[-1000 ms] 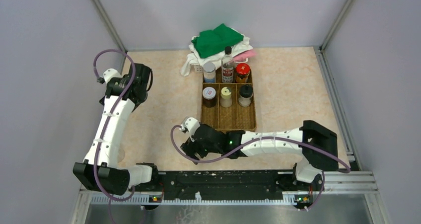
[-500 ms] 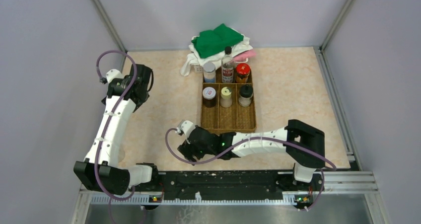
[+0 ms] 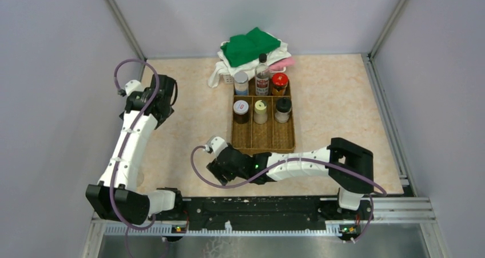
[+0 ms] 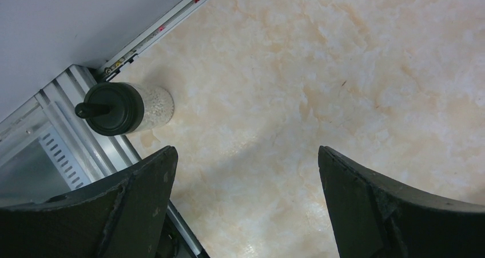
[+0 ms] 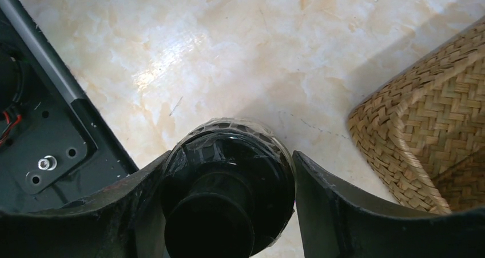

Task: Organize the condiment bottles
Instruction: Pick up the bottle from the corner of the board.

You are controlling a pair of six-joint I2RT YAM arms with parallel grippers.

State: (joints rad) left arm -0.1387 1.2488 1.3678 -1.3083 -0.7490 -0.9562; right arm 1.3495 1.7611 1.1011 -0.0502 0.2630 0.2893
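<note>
Black-capped jar (image 5: 229,155) gripped by right end effector (image 5: 229,192), just off wicker tray (image 5: 423,138) near-left corner | left end effector (image 4: 246,161) spread wide

Six condiment bottles are standing upright in the far two rows of the woven tray (image 3: 263,137). Far row, running from 9 to 3 o'clock: grey-lidded jar (image 3: 241,82), tall clear bottle (image 3: 262,75) with black cap and red label, red-lidded jar (image 3: 279,83). Next row: white-lidded dark jar (image 3: 241,110), yellowish-lidded bottle (image 3: 261,111), black-lidded shaker (image 3: 282,109). I am gripping a black-capped bottle (image 5: 229,181), film-wrapped and upright, in my right gripper (image 5: 231,158), at 7 o'clock from the tray. A black-lidded granule jar (image 4: 123,106) is standing by the table's rail, at 10 o'clock in my left wrist view.
</note>
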